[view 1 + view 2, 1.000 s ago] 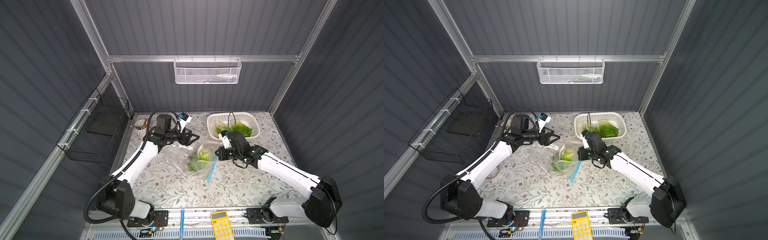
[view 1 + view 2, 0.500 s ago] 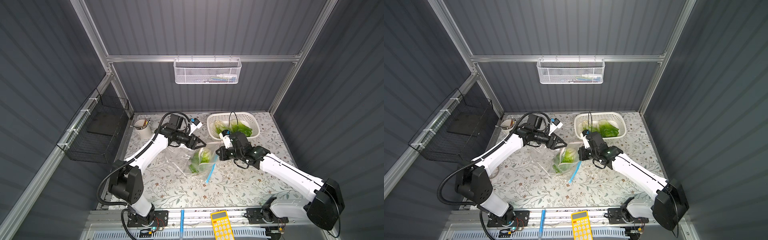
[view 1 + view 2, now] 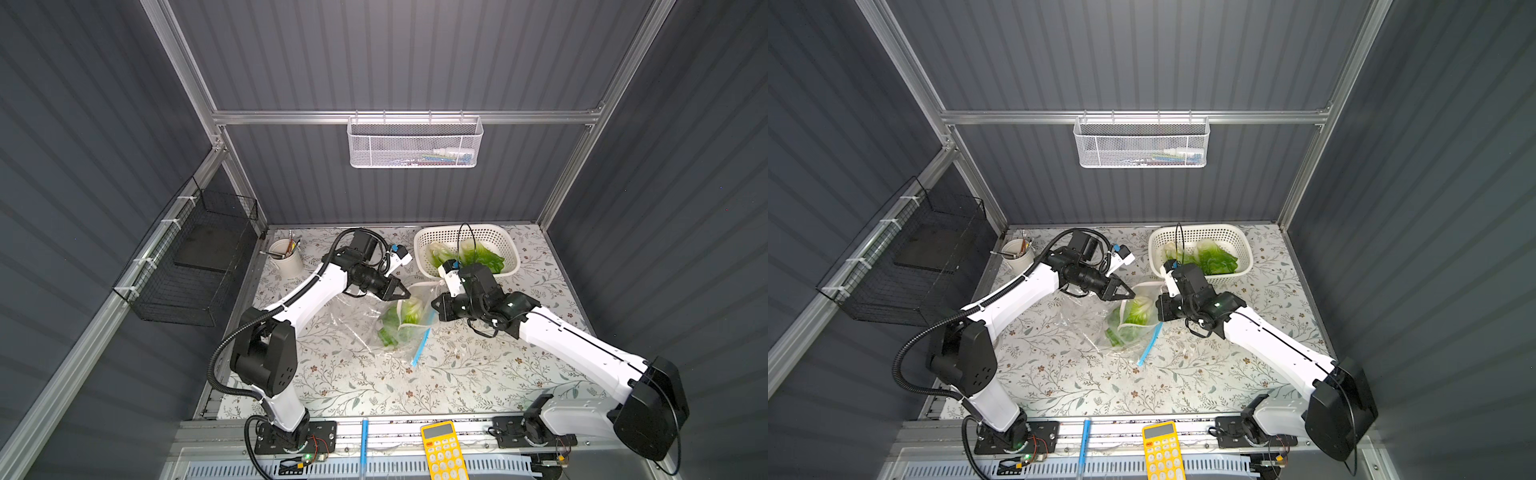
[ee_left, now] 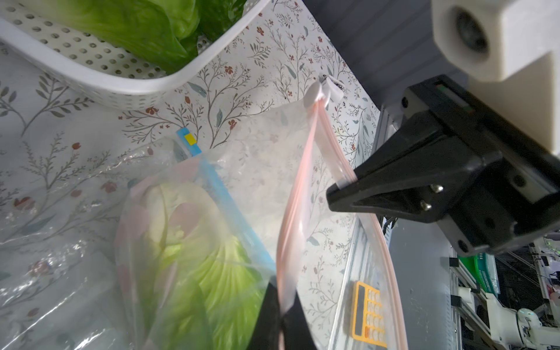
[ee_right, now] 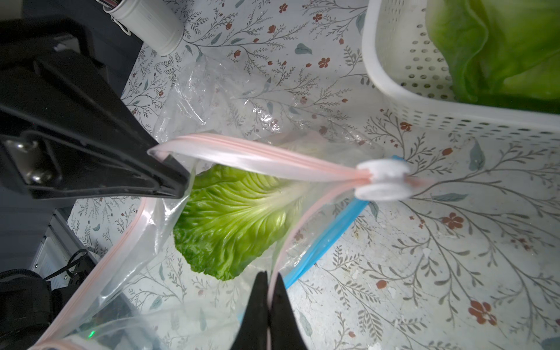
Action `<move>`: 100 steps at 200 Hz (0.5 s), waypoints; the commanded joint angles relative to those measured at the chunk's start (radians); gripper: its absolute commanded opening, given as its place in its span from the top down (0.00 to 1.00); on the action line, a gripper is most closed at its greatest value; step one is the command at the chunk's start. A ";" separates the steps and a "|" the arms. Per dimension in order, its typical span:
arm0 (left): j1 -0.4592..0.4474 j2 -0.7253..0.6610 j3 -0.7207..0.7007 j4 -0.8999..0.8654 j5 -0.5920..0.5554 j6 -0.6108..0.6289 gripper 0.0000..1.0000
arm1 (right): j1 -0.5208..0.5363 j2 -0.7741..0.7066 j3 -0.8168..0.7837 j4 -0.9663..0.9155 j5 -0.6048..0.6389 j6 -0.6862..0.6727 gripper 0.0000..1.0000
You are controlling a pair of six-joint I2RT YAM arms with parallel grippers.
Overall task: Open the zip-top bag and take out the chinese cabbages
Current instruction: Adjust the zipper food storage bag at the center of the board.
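The zip-top bag (image 3: pixel 417 291) is clear with a pink zip track (image 5: pixel 242 151) and a white slider (image 5: pixel 381 178). It is held up mid-table with its mouth partly spread. My left gripper (image 3: pixel 409 296) (image 4: pixel 280 315) is shut on one side of the rim. My right gripper (image 3: pixel 434 307) (image 5: pixel 268 281) is shut on the opposite side. One of the chinese cabbages (image 5: pixel 233 218) (image 3: pixel 409 311) shows green through the plastic under the mouth, next to a blue zip strip (image 3: pixel 419 347). Two more cabbages (image 3: pixel 482 257) lie in the white basket (image 3: pixel 511 245).
Crumpled clear plastic (image 3: pixel 345 316) spreads left of the bag. A white cup of pens (image 3: pixel 284 259) stands at the back left. A yellow calculator (image 3: pixel 442 449) and a blue pen (image 3: pixel 363 440) lie on the front rail. A black wire basket (image 3: pixel 199 257) hangs on the left wall.
My left arm swung right from the back left to the bag's mouth and its jaws closed on the pink rim. The right gripper kept its hold and barely moved.
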 commanded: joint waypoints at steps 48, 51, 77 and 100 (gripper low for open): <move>-0.002 -0.265 0.028 0.102 -0.272 -0.093 1.00 | 0.004 0.056 0.130 0.081 -0.148 -0.006 1.00; -0.002 -0.273 0.031 0.100 -0.283 -0.094 1.00 | 0.004 0.062 0.137 0.085 -0.155 -0.007 1.00; -0.002 -0.316 0.081 0.054 -0.390 -0.097 1.00 | 0.005 0.136 0.208 0.100 -0.223 -0.025 1.00; -0.002 -0.315 0.123 -0.010 -0.458 -0.110 1.00 | -0.003 0.220 0.270 0.097 -0.241 -0.039 1.00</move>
